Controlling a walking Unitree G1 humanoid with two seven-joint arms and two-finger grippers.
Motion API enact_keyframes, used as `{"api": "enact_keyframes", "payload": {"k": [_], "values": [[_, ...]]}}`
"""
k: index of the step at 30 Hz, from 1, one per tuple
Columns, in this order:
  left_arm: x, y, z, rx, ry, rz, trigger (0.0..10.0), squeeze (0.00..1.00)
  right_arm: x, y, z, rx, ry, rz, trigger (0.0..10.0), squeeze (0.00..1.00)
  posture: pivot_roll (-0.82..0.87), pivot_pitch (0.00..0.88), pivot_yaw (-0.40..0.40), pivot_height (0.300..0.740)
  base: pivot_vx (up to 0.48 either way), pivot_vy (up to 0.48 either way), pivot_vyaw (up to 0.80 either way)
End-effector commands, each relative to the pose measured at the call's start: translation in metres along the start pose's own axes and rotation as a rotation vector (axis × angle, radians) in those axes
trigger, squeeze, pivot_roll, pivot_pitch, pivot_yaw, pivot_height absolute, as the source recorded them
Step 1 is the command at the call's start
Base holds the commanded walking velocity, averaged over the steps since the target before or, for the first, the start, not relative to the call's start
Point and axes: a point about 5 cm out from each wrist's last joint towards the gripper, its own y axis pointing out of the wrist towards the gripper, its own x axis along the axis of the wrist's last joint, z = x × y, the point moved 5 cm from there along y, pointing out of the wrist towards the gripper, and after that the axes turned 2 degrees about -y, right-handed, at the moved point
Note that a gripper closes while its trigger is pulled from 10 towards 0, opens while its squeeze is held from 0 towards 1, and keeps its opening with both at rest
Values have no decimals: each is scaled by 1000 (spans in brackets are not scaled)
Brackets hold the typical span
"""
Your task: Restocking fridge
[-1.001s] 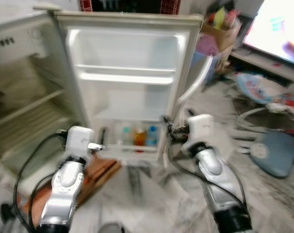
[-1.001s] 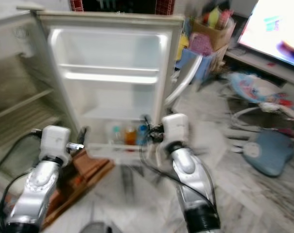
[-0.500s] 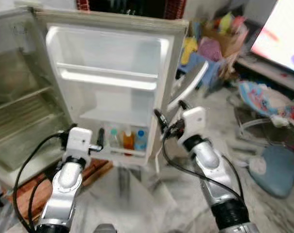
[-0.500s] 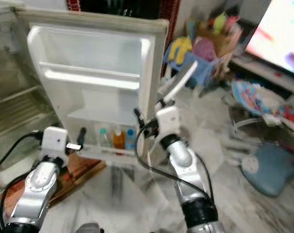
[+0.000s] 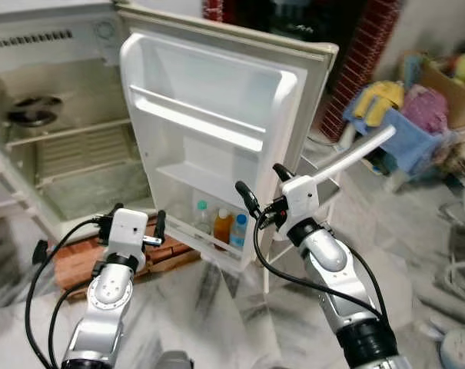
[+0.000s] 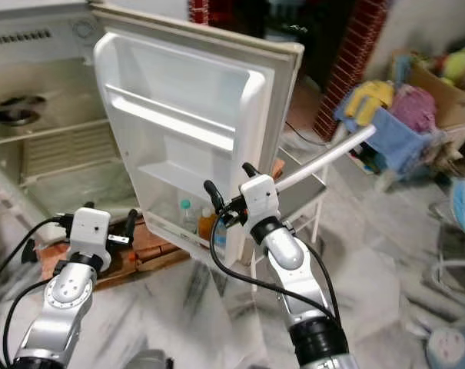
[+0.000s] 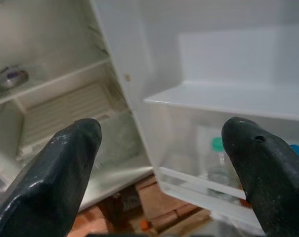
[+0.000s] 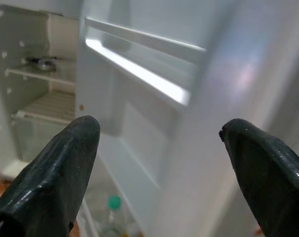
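The fridge (image 5: 55, 115) stands wide open, its white door (image 5: 217, 131) swung out toward the robot. Taking the door as landmark: in its lowest shelf (image 5: 209, 238) stand three bottles side by side, a clear one with a green cap (image 5: 203, 221), an orange one (image 5: 222, 227) and a blue-capped one (image 5: 239, 232). The door's upper racks hold nothing that can be made out. Beyond the door's hinge side lies the fridge's inner cabinet, with a wire shelf (image 5: 78, 150) and a dark round object (image 5: 32, 111) on the shelf above it.

The left claw (image 5: 137, 224) hovers low before the door's hinge-side lower corner, fingers spread apart and holding nothing; through its wrist view the green-capped bottle (image 7: 217, 158) shows between the two black fingers (image 7: 60, 173). The right claw (image 5: 261, 188) hangs in front of the door's free edge, just above the bottle shelf, also spread wide and empty.

Under the door lie reddish bricks on the marble floor (image 5: 217, 315). Past the door's free edge stand a metal-framed chair (image 5: 324, 173) and a pile of toys and cloth (image 5: 401, 115).
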Motion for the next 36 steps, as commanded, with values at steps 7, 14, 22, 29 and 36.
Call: {"api": "enact_keyframes", "payload": {"k": [7,14,22,29,36], "values": [[-6,-3,-6,1,-44,38,10000,0,-4,-4,-16,-43,-15,21,10000,0,111,14,-32,740,254,-404,0],[-17,-7,-7,25,-146,99,10000,0,-6,-3,-23,-62,1,25,10000,0,111,17,-25,740,259,-402,0],[-41,-25,3,113,-294,227,10000,0,5,4,-15,99,4,-15,10000,0,117,26,-16,740,0,0,0],[-49,-34,9,125,-276,261,10000,0,17,13,-23,92,-76,-63,10000,0,130,29,-20,740,0,0,464],[-69,-47,2,80,-257,399,10000,0,24,31,-27,25,-53,-80,10000,0,148,33,-18,740,0,0,800]]}}
